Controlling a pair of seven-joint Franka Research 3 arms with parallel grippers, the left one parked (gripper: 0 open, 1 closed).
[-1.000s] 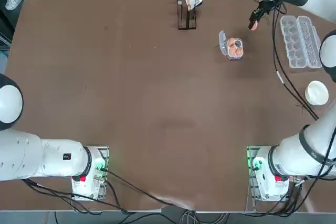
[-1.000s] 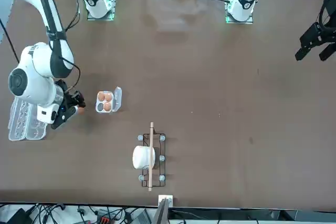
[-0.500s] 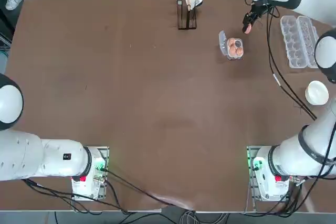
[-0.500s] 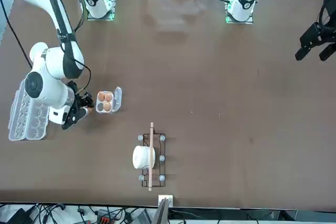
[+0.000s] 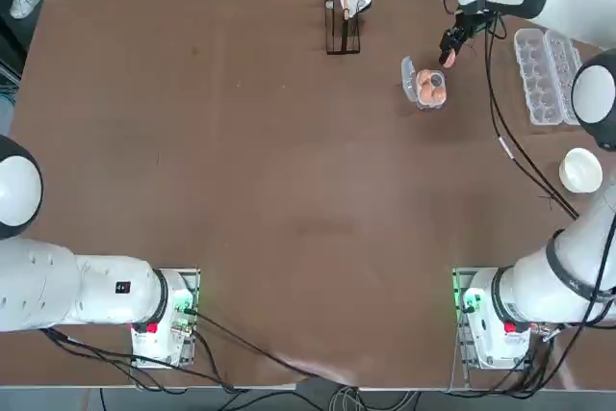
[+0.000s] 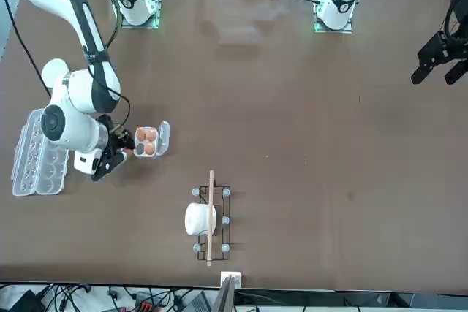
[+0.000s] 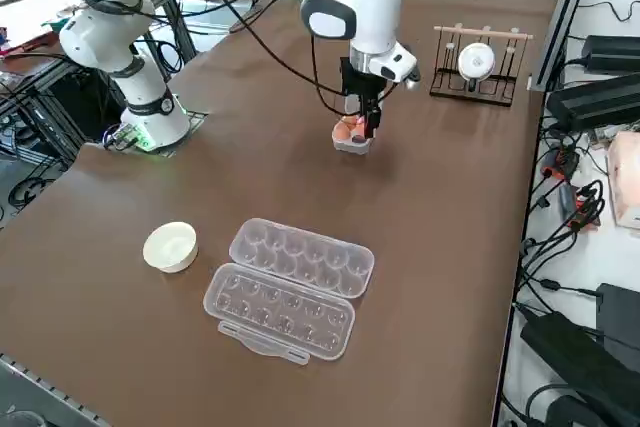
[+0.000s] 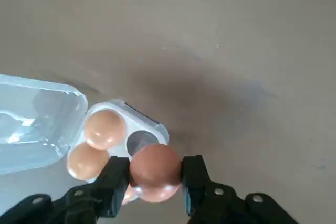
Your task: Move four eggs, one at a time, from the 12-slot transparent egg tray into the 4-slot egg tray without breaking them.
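My right gripper (image 5: pixel 449 57) is shut on a brown-orange egg (image 8: pixel 155 171), one black finger (image 8: pixel 113 182) on each side of it. It hangs just off the far right corner of the 4-slot egg tray (image 5: pixel 430 89), above table height. Three eggs sit in that small tray (image 6: pixel 146 142), and one cup (image 8: pixel 142 140) near the held egg is empty. Its lid flap (image 8: pixel 37 124) lies open. The 12-slot transparent egg tray (image 5: pixel 549 74) lies open to the right, and its cups (image 7: pixel 290 287) look empty. From the side, the gripper (image 7: pixel 362 127) stands over the small tray.
A white bowl (image 5: pixel 580 169) sits nearer the robot than the long carton, at the table's right edge. A wire rack with a white cup (image 5: pixel 344 7) stands at the far edge, left of the small tray.
My right gripper has carried the egg leftward, away from the long carton, to the edge of the small tray. The eggs in the tray have not moved.
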